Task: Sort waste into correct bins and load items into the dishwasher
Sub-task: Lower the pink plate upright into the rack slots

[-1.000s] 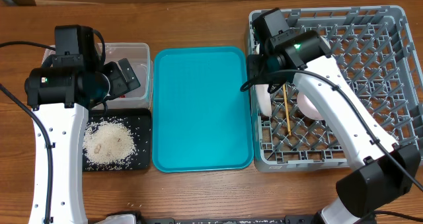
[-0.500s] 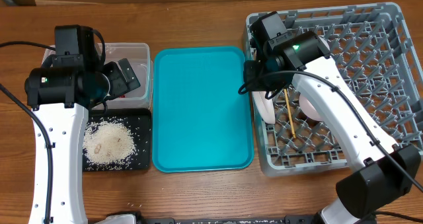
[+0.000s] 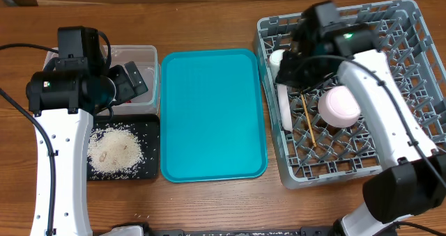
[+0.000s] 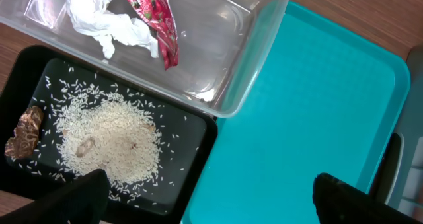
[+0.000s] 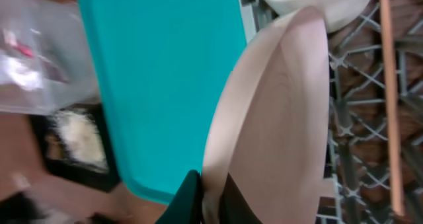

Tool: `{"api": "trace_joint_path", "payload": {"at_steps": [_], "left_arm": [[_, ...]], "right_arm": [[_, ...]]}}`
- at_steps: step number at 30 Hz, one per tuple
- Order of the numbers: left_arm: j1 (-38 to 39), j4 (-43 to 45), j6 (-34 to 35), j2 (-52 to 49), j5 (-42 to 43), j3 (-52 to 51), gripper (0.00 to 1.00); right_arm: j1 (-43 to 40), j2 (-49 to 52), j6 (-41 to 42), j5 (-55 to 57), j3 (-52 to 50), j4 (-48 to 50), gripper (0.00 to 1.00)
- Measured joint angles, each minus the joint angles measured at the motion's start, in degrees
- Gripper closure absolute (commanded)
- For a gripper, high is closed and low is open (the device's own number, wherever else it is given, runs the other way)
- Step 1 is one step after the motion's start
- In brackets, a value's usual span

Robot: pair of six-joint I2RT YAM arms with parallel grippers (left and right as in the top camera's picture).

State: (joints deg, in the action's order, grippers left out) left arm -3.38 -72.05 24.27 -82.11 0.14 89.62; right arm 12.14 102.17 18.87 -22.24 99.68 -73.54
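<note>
The right hand (image 5: 213, 199) is pinched shut on the rim of the pale-pink plate (image 5: 277, 118), which stands on edge in the left column of the grey dish rack (image 3: 418, 17), just right of the teal tray (image 3: 212, 114). A white cup (image 3: 277, 57) sits on the plate's far side. The chopsticks (image 3: 307, 121) lie to its right, and a pinkish bowl (image 3: 338, 105) sits beyond them. The step in hand looks like racking the plate. The wrist view is blurred, so whether its lower rim is seated between pegs is unclear. Next, I judge, it should be settled into a slot, then the fingers parted and lifted clear without tipping it. Far left, the left hand (image 4: 211, 201) hangs with fingers wide apart, holding nothing, above the clear tub (image 4: 251, 52) with tissue (image 4: 99, 19) and red wrapper (image 4: 155, 19), and the black tray (image 4: 192, 138) of rice (image 4: 109, 141).
</note>
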Motion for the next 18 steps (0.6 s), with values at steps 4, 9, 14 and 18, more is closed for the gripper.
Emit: {"api": "trace_joint_path", "payload": {"at_steps": [4, 9, 14, 18], "left_arm": [[-0.02, 0.02, 0.00, 0.00, 0.00, 0.00, 0.00], [-0.02, 0.00, 0.00, 0.00, 0.00, 0.00, 0.00], [-0.02, 0.00, 0.00, 0.00, 0.00, 0.00, 0.00], [-0.02, 0.02, 0.00, 0.00, 0.00, 0.00, 0.00]], "right_arm": [[-3.89, 0.00, 0.44, -6.43, 0.00, 2.80, 0.96], [-5.27, 0.00, 1.07, -9.70, 0.00, 5.25, 0.96], [-5.27, 0.00, 1.07, -10.60, 0.00, 7.98, 0.96], [-5.31, 0.00, 1.20, -10.56, 0.00, 11.26, 0.96]]}}
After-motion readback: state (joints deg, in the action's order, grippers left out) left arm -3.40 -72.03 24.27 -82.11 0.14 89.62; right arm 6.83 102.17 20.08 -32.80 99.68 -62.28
